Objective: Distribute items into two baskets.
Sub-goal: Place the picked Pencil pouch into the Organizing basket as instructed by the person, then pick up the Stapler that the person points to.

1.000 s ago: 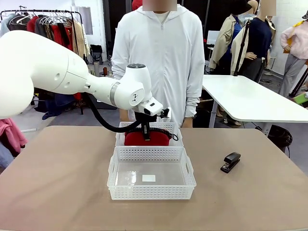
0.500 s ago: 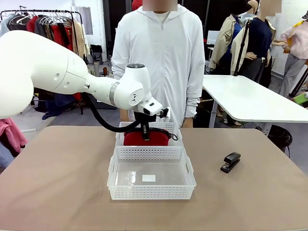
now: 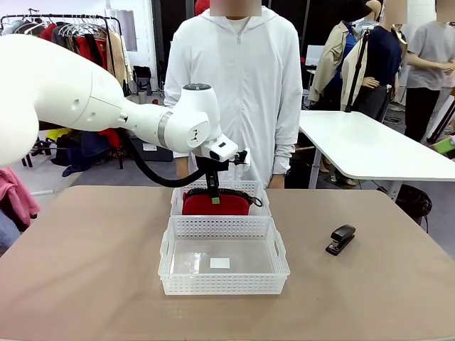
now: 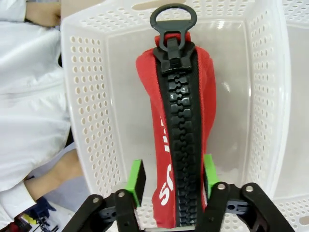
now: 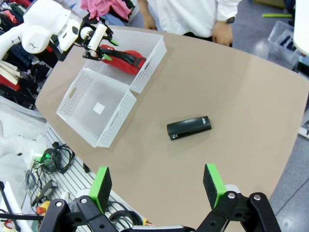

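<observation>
- The red pouch [image 4: 179,111] lies zipper-up in the far basket [image 4: 84,96], so I judge the first item is placed.
- My left tool [image 4: 173,175] straddles the pouch's near end with its jaws parted; one green pad stands clear of the fabric and nothing is gripped.
- In the front view the left arm reaches in over the far basket, with the wrist pointing straight down.
- The stapler [image 3: 341,239] lies on the counter [image 3: 85,249], to the right of the near basket [image 3: 224,284], which holds nothing.
- I judge that the next move calls for lifting the left tool straight up so it doesn't snag the strap.
- My right tool [image 5: 157,185] hangs high with its jaws wide apart, holding nothing, and the stapler lies below and ahead of it.
</observation>
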Motion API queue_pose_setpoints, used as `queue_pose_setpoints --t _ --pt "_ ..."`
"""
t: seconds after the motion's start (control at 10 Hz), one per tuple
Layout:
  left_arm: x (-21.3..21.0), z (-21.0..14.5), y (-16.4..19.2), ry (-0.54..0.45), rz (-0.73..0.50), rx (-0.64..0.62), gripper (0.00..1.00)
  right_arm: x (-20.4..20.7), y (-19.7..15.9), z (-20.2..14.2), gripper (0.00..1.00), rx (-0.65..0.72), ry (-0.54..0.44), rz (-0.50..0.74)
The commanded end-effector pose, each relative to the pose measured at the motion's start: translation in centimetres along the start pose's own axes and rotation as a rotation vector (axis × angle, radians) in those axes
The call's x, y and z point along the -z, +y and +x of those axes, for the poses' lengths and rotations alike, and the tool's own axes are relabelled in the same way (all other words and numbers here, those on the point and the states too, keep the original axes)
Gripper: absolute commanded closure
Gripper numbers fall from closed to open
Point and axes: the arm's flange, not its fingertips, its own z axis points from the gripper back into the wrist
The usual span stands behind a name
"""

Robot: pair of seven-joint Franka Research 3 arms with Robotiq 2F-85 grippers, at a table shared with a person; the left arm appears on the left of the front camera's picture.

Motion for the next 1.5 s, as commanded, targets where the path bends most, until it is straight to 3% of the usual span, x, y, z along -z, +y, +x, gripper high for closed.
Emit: queue_pose_setpoints --t 0.0,0.5,0.6,1.4 --pt "-2.0 -0.9 -2.0 -0.010 0.008 -0.004 0.00 0.0 0.2 0.1 0.00 -0.005 -0.004 0.004" --pt "-4.5 -1.4 -4.0 -0.046 -0.022 0.032 0.00 0.0 0.2 0.1 0.00 -0.005 -0.004 0.004" --pt "-3.9 0.1 -2.5 -0.014 0.003 0.000 0.00 0.0 0.2 0.1 0.00 -0.005 -0.004 0.004" --pt "-3.9 0.1 -2.5 -0.014 0.003 0.000 0.00 0.0 0.2 0.1 0.00 -0.005 -0.004 0.004"
